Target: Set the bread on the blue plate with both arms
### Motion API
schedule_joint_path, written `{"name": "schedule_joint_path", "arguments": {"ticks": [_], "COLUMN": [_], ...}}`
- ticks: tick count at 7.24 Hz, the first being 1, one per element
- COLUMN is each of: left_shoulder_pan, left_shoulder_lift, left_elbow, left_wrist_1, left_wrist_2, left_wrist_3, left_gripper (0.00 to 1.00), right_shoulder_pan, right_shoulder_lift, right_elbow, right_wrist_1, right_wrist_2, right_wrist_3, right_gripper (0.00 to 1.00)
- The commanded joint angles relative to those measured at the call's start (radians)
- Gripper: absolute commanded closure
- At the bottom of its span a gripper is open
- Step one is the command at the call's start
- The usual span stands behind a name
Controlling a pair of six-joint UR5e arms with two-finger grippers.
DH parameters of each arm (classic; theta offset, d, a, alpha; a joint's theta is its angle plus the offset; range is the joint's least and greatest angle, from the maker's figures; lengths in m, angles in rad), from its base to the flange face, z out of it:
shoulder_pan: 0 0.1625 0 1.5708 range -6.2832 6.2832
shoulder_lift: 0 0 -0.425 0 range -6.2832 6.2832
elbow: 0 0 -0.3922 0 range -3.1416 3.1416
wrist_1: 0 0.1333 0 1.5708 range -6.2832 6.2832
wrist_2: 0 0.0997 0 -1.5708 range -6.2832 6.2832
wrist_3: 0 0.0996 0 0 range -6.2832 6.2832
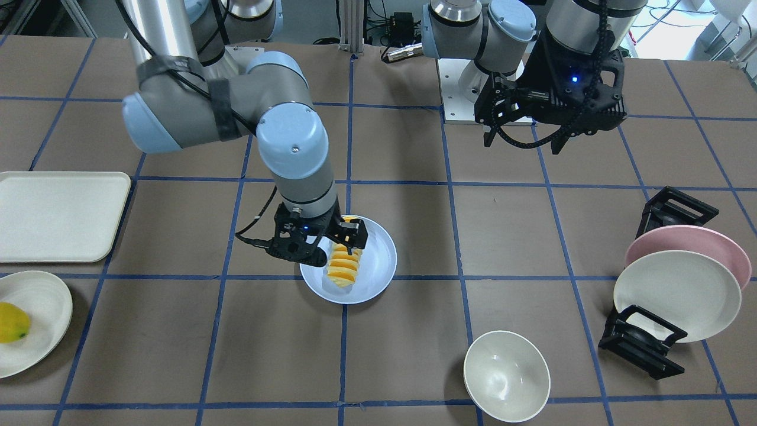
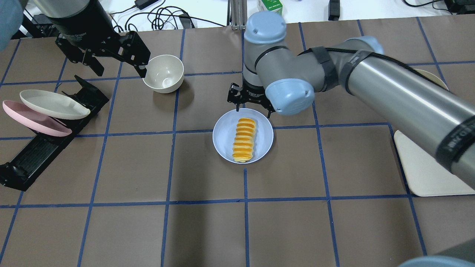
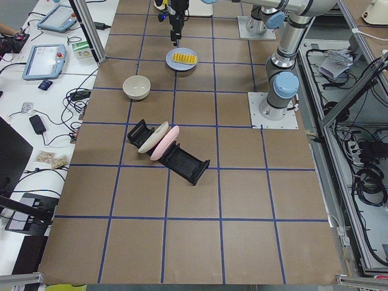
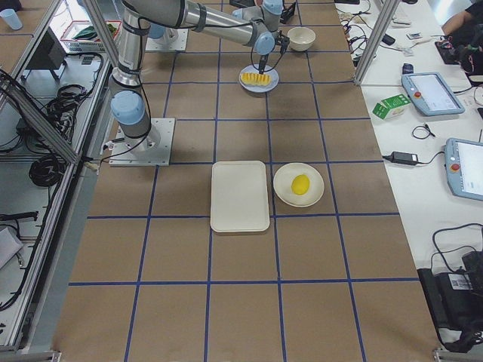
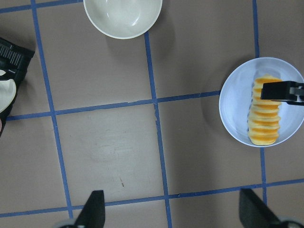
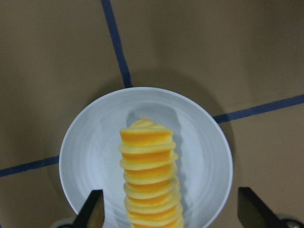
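The bread (image 2: pixel 244 140), a ridged orange-yellow loaf, lies flat along the middle of the blue plate (image 2: pixel 224 137) at the table's centre. My right gripper (image 2: pixel 254 109) hangs over the plate's far edge, above one end of the bread (image 1: pixel 345 264). It is open, and in its wrist view the fingertips (image 6: pixel 95 211) stand wide on either side of the bread (image 6: pixel 149 175) without gripping it. My left gripper (image 2: pixel 120 70) is open and empty, held high beside the cream bowl. Its wrist view shows the plate (image 5: pixel 235 109) and the bread (image 5: pixel 265 126) off to the right.
A cream bowl (image 2: pixel 163 72) stands left of the plate. A black rack (image 2: pixel 44 148) holds a pink plate (image 2: pixel 29 120) and a cream plate (image 2: pixel 53 105) at the left. A cream tray (image 1: pixel 59 216) and a cream plate with a yellow fruit (image 1: pixel 12 322) lie on the right-arm side.
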Motion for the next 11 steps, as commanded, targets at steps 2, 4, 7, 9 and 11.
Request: {"name": "schedule_joint_path", "arguments": {"ticks": [2,4,7,9,11], "left_shoulder_pan": [-0.003,-0.002,-0.002,-0.002,-0.003], "left_shoulder_lift": [0.003,0.024,0.013,0.017,0.01], "left_elbow": [-0.001,-0.001,-0.001,-0.001,-0.001], "left_wrist_1": [-0.001,0.018,0.018,0.018,0.018], "left_wrist_2": [0.004,0.006,0.007,0.007,0.007], "left_wrist_3": [-0.002,-0.003,-0.005,-0.005,-0.008], "left_gripper": [0.0,0.0,0.0,0.0,0.0], "right_shoulder_pan": [-0.181,-0.204,-0.259,-0.263,-0.263], "right_shoulder_lift": [-0.208,-0.307,-0.363,-0.363,-0.371], "right_elbow": [-0.002,-0.002,0.009,0.017,0.017], "right_wrist_1": [0.228,0.305,0.353,0.35,0.354], "right_wrist_2": [-0.013,-0.039,-0.05,-0.146,-0.135], "right_wrist_3": [-0.311,-0.356,-0.359,-0.357,-0.356], "right_gripper": [0.0,0.0,0.0,0.0,0.0]}}
